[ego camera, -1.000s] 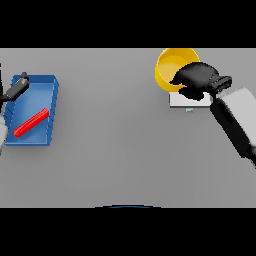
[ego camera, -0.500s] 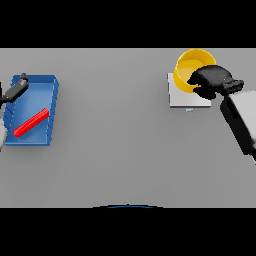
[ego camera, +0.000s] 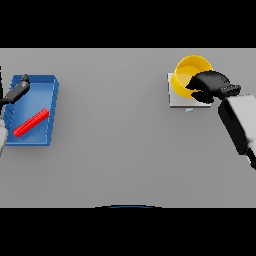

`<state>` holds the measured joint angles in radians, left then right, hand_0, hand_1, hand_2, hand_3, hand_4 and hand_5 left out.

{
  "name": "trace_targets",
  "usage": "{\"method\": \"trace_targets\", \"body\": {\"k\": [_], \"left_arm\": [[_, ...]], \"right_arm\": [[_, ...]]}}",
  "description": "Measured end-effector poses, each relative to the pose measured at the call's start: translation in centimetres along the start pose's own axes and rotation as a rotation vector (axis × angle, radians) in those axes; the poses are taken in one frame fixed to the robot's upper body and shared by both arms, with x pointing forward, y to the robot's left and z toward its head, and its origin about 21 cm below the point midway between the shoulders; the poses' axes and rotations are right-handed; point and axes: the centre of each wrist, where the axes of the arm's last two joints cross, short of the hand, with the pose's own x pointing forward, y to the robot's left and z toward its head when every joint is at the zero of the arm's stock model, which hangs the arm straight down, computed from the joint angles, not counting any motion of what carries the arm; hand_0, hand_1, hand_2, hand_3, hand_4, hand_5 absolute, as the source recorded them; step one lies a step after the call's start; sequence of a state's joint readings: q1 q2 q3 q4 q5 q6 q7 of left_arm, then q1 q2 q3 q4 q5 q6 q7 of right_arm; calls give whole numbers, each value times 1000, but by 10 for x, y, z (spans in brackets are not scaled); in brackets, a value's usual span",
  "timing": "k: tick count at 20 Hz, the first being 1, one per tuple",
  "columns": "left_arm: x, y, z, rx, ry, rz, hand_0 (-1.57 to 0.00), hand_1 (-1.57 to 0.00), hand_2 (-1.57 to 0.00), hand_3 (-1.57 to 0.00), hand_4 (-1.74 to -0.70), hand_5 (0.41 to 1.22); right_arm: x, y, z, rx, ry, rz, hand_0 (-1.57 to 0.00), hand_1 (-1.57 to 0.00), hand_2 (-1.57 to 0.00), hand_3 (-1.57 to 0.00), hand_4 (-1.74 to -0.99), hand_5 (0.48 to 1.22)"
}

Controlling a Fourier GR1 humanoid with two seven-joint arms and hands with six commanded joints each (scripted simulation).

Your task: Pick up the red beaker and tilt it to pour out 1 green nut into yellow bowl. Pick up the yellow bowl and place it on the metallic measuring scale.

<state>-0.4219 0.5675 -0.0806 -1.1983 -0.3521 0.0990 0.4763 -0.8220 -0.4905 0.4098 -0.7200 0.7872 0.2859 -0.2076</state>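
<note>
We take the metallic measuring scale (ego camera: 178, 98) as our reference point; it sits on the grey table (ego camera: 120, 150) toward the far right. The yellow bowl (ego camera: 189, 72) is over the scale's far right portion, its rim extending beyond the scale's far edge; we cannot tell whether it rests on the plate or is held just above it. The right hand (ego camera: 211, 86) is at the bowl's right, near side, fingers curled over the rim and gripping it, with its white forearm running toward the near right.

Well apart from the scale, at the table's left side, we note a blue tray (ego camera: 49, 107). The red beaker (ego camera: 31, 122) lies on its side inside the tray, set diagonally. The left hand (ego camera: 18, 91) shows over the tray's far left corner, clear of the beaker; we cannot tell how its fingers are set.
</note>
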Motion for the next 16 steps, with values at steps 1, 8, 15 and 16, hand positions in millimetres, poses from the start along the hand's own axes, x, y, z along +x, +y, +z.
{"method": "trace_targets", "body": {"k": [1,8,15,16], "left_arm": [[2,1,-2,4,11,-5,1,1,1,1,-725,669],[5,-4,-2,-2,-5,4,1,1,1,1,-720,663],[4,-4,-3,2,9,0,1,1,1,1,-725,664],[4,-7,-3,-4,-1,3,1,1,1,1,-726,665]], "right_arm": [[3,0,-2,-1,6,1,-1472,-1479,-1420,-1244,-1736,1221],[3,-5,0,40,18,30,-507,-451,-553,-604,-1579,955],[1,-3,0,42,-43,39,-105,-94,-124,-328,-1537,822],[2,-4,-1,34,-42,41,-84,-75,-99,-296,-1530,809]]}}
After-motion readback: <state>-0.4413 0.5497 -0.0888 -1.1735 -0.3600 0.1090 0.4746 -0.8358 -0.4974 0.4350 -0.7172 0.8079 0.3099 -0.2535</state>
